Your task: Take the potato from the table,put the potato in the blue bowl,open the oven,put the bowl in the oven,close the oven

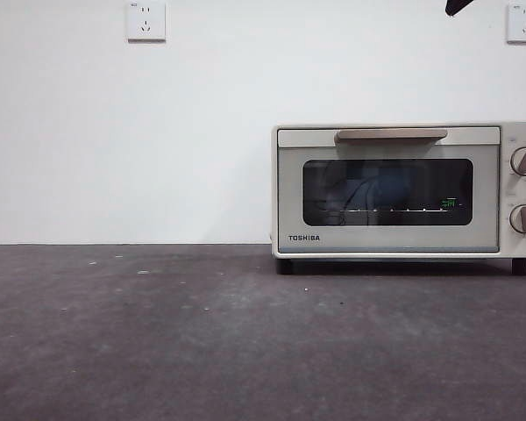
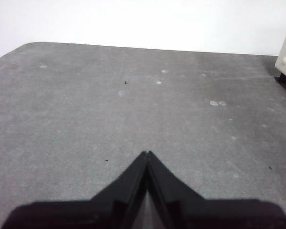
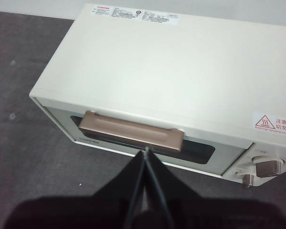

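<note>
Oven (image 3: 181, 67) door closed; right gripper (image 3: 147, 150) pinched together, empty, above handle (image 3: 131, 131). Left gripper (image 2: 147, 153) pinched together, empty, over table (image 2: 86, 119).

Matt, speckled grey worktop (image 1: 158, 342); oven (image 3: 171, 71) smooth cream shell, glossy dark glass door (image 1: 387, 192), satin beige handle (image 3: 131, 131).

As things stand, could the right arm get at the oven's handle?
Probably yes. The right tool, shut, hangs above and just in front of the oven, by the handle, with nothing between them. It would need to open first.
</note>
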Motion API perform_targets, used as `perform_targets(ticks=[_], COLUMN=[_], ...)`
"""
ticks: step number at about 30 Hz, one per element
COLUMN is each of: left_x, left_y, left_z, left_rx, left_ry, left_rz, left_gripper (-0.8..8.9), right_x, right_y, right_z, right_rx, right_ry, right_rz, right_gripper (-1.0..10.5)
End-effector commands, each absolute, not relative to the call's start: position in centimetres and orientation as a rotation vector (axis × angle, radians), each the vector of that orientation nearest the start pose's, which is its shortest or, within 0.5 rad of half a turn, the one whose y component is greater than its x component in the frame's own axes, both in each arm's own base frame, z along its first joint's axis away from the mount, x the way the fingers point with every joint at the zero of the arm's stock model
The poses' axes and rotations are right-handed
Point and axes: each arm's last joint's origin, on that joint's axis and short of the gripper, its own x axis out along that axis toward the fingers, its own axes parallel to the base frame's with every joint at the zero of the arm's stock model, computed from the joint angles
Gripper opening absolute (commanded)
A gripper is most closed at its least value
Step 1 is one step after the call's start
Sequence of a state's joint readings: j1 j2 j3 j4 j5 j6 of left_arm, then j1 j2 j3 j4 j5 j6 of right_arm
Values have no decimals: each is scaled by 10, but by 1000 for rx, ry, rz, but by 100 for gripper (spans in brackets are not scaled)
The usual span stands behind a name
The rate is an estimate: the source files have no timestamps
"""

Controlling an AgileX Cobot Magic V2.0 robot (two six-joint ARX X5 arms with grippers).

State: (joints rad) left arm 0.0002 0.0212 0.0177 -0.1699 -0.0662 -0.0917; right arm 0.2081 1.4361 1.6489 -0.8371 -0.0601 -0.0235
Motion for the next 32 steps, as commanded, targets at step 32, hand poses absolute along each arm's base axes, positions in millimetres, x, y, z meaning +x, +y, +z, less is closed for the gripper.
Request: perform_targets(ticks=[32], left_x=[99], left_y=[2], left_z=[146], left_rx=[-95], left_ry=[210], left_rz=[77], left_gripper=[-4], right_x=[93], right_y=[2], right_z=[183], right_rx=[-151], right_ry=[-10], right_rz=[161], right_gripper=[0])
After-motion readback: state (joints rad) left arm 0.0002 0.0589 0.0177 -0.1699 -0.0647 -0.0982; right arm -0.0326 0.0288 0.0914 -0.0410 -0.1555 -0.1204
